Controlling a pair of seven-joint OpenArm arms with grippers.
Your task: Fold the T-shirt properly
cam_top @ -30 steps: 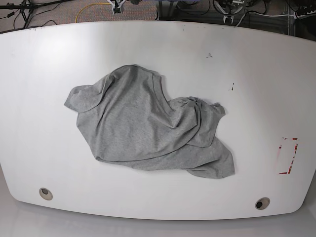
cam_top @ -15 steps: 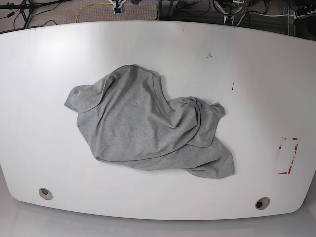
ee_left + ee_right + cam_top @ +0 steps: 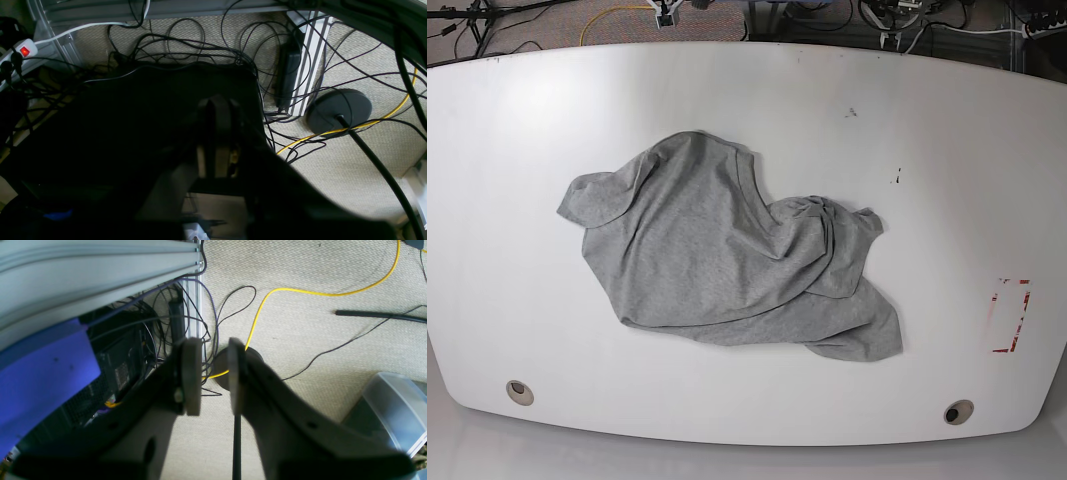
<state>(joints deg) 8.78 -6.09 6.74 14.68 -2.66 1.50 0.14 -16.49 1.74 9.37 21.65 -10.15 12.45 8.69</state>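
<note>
The grey T-shirt (image 3: 727, 255) lies crumpled in a loose heap near the middle of the white table (image 3: 927, 180) in the base view, with no lettering showing. Both grippers appear small at the top of the base view, just past the table's far edge. In the left wrist view my left gripper (image 3: 217, 133) is shut, its dark fingers pressed together, hanging over cables and carpet away from the table. In the right wrist view my right gripper (image 3: 213, 373) stands open with a narrow gap and nothing between its pads (image 3: 191, 373), also over the floor.
A red-marked rectangle (image 3: 1009, 315) sits near the table's right edge. Two round grommets (image 3: 519, 392) (image 3: 958, 412) lie along the front edge. Cables, a yellow cord (image 3: 300, 291), a round stand base (image 3: 338, 108) and a clear plastic bin (image 3: 390, 406) are on the floor.
</note>
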